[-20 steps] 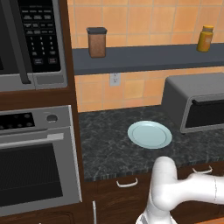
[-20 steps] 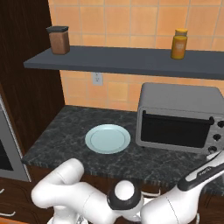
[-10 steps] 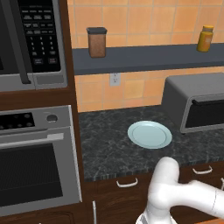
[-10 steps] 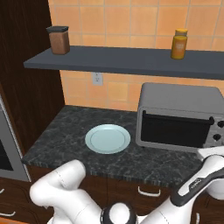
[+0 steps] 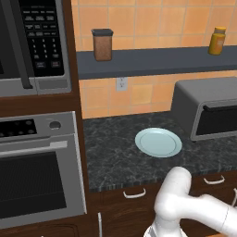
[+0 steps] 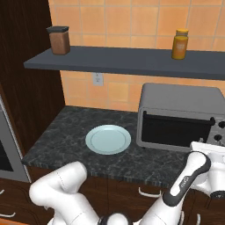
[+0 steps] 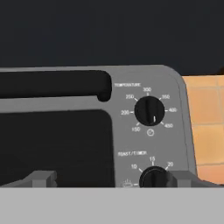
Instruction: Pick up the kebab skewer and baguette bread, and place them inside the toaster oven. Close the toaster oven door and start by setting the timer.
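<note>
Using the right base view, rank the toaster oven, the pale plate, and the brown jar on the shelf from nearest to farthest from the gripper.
1. The toaster oven: right at the gripper, whose open jaws face its dial panel at the counter's right end.
2. The plate: on the counter, left of the oven.
3. The brown jar: up on the shelf, far left.

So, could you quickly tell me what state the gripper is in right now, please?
Gripper: open and holding nothing, its fingers spread wide in front of the toaster oven, near the timer knob.
</note>
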Controlling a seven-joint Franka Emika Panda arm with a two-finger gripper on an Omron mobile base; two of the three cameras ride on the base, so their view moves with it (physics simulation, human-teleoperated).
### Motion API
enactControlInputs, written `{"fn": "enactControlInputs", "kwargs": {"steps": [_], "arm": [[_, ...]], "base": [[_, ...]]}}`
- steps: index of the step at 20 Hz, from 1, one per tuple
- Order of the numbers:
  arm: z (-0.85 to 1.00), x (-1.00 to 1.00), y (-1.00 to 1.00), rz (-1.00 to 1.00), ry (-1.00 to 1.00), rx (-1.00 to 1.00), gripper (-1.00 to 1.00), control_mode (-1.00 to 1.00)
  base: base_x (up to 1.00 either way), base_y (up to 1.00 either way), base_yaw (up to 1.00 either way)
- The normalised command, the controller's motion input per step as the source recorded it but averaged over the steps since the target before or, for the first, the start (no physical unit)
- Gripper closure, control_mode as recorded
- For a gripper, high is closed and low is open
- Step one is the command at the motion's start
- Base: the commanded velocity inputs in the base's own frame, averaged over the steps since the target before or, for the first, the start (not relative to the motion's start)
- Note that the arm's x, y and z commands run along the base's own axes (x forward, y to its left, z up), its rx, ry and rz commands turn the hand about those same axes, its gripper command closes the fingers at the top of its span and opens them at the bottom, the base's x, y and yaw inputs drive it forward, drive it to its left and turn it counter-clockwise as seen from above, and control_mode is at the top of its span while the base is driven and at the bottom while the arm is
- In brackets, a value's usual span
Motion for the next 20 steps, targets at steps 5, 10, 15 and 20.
{"fn": "enactControlInputs", "kwargs": {"steps": [5, 10, 15, 20], "arm": [[0.0, 0.04, -0.82, 0.04, 0.0, 0.06, -1.0, -1.0], [-0.02, 0.0, -0.69, 0.12, 0.0, 0.0, -1.0, -1.0], [-0.23, 0.0, -0.08, 0.08, 0.0, -0.04, -1.0, -1.0], [-0.2, 0.1, 0.0, 0.05, 0.0, -0.03, -1.0, -1.0]], "base": [[0.0, 0.0, 0.0], [0.0, 0.0, 0.0], [0.0, 0.0, 0.0], [0.0, 0.0, 0.0]]}}
